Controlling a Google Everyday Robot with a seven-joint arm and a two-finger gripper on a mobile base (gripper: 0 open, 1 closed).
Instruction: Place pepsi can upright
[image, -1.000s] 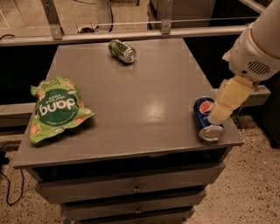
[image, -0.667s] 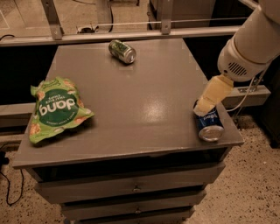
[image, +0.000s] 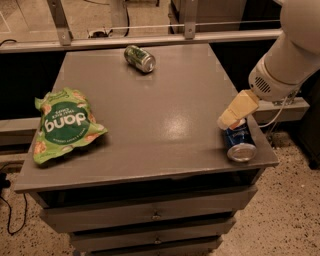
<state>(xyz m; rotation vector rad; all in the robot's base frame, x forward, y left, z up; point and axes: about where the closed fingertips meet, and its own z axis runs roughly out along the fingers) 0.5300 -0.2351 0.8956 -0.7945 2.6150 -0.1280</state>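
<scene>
The pepsi can (image: 239, 142) lies on its side near the front right corner of the grey table (image: 150, 110), with its silver end facing the front edge. My gripper (image: 229, 120) is cream-coloured and hangs from the white arm (image: 285, 65) that comes in from the upper right. Its tip is just over the far end of the can and hides that end. I cannot tell whether it touches the can.
A green can (image: 140, 58) lies on its side near the table's back edge. A green chip bag (image: 62, 125) lies at the front left. Drawers (image: 155, 215) sit below the tabletop. A metal rail (image: 150, 39) runs behind the table.
My gripper has moved left, from over the can's middle to its far end. The pepsi can still lies in the same spot.
</scene>
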